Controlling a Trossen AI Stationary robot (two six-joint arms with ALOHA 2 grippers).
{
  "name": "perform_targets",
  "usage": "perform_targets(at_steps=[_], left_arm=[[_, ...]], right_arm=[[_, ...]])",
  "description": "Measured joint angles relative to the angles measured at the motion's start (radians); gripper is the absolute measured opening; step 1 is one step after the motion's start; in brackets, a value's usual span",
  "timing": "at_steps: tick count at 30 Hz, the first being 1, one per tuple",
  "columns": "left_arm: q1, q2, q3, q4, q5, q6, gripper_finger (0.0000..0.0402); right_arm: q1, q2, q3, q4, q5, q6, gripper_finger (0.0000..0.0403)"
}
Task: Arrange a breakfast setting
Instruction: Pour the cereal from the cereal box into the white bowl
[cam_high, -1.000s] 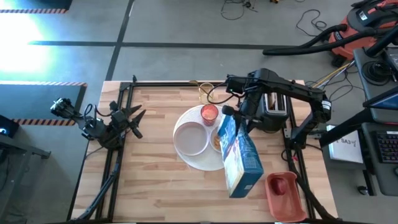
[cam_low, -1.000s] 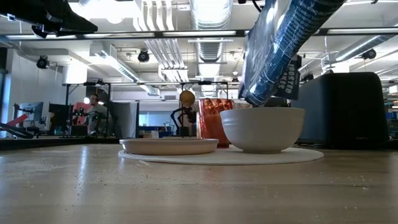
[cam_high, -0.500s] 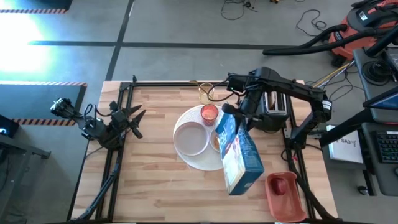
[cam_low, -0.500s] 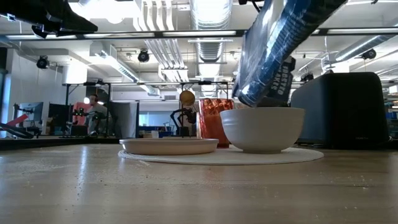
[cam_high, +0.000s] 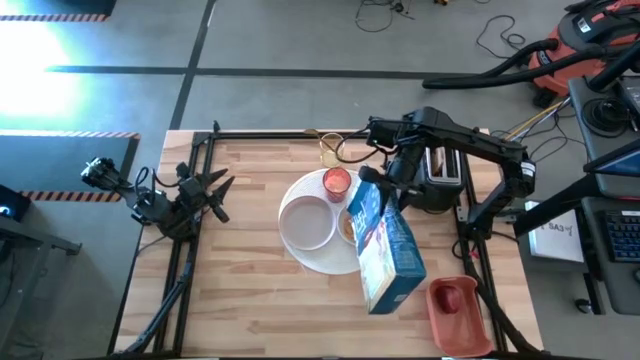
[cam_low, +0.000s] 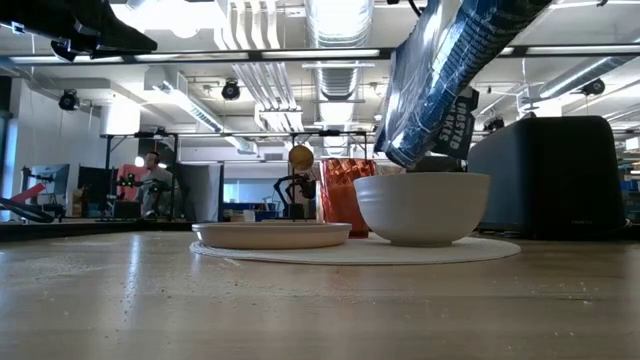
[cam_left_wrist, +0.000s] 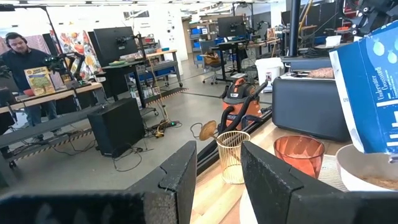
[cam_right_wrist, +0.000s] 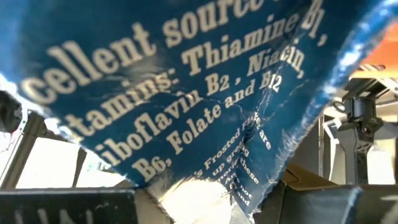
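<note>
Your right gripper (cam_high: 385, 190) was clamped on a blue cereal box (cam_high: 385, 250), holding it tilted in the air with its lower end over the small white bowl (cam_low: 422, 207). That bowl sat on the large round white plate (cam_high: 322, 262), on the side nearer the toaster (cam_high: 441, 172), and the left wrist view showed something brownish, likely cereal, inside it. A second, shallow white dish (cam_high: 307, 222) lay on the plate's other half. The small red cup (cam_high: 336, 182) stood at the plate's far edge, just beside the box, and the gold wire holder (cam_high: 331, 150) with the gold spoon (cam_left_wrist: 208, 130) in it stood behind the cup near the table's (cam_high: 250, 300) far edge. At the near right corner, a pink tray (cam_high: 458, 318) held a small red fruit (cam_high: 452, 297), well apart from the plate.

Your left gripper (cam_high: 212, 192) waited at the table's left side, away from everything; its fingers (cam_left_wrist: 180, 180) stood slightly apart with nothing between them. A person (cam_left_wrist: 25, 65) stood at a table in the room beyond.
</note>
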Motion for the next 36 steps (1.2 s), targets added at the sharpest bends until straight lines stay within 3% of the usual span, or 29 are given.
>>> perform_targets(at_steps=[7,16,25,28,31,36], left_arm=[[0.000,0.000,0.000,0.000,0.000,0.000,0.0110],[0.000,0.000,0.000,0.000,0.000,0.000,0.0110],[0.000,0.000,0.000,0.000,0.000,0.000,0.0110],[0.000,0.000,0.000,0.000,0.002,0.000,0.0110],[0.000,0.000,0.000,0.000,0.048,-0.001,0.0110],[0.000,0.000,0.000,0.001,0.227,-0.030,0.0110]], right_arm=[[0.000,-0.002,0.000,0.000,0.040,-0.114,0.0120],[0.024,-0.052,-0.002,0.000,0.097,-0.145,0.0120],[0.100,-0.135,-0.002,-0.001,0.239,-0.166,0.0120],[0.138,-0.152,-0.002,-0.001,0.309,-0.282,0.0120],[0.185,-0.166,-0.002,-0.001,0.422,-0.452,0.0120],[0.271,-0.190,-0.002,-0.001,0.553,-0.616,0.0120]])
